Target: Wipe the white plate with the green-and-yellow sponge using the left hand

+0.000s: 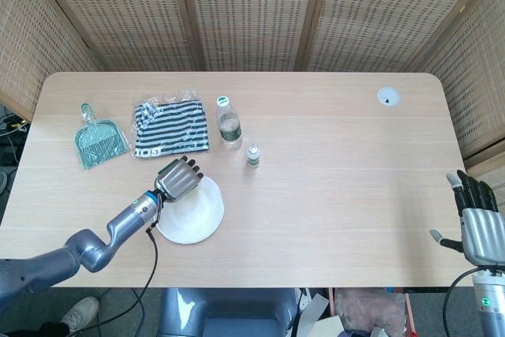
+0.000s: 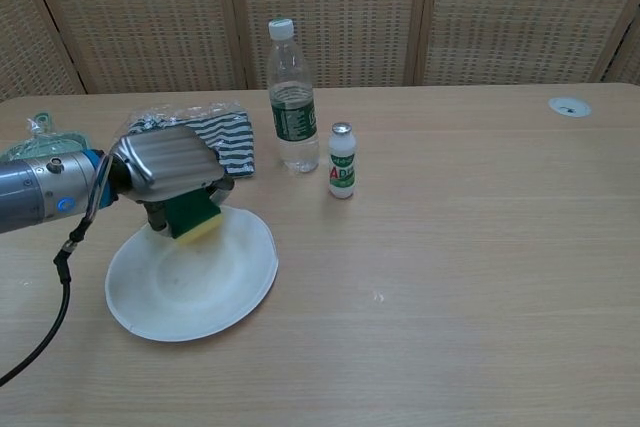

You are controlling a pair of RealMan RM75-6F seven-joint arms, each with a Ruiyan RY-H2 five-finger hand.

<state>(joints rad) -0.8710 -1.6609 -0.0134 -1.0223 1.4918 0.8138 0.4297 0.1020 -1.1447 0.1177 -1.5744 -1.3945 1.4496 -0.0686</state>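
Observation:
The white plate [image 1: 197, 220] [image 2: 210, 292] lies on the table near its front left. My left hand [image 1: 177, 180] [image 2: 165, 172] is over the plate's far left rim and grips the green-and-yellow sponge [image 2: 193, 219], yellow side down against the plate. In the head view the hand hides the sponge. My right hand [image 1: 476, 225] hangs off the table's right front corner, fingers apart, holding nothing; the chest view does not show it.
A clear water bottle [image 1: 228, 124] [image 2: 292, 102] and a small white bottle [image 1: 252, 155] [image 2: 342, 162] stand just behind the plate. A striped cloth in a plastic bag [image 1: 170, 128] [image 2: 205, 137] and a green dustpan [image 1: 98, 141] lie at the left.

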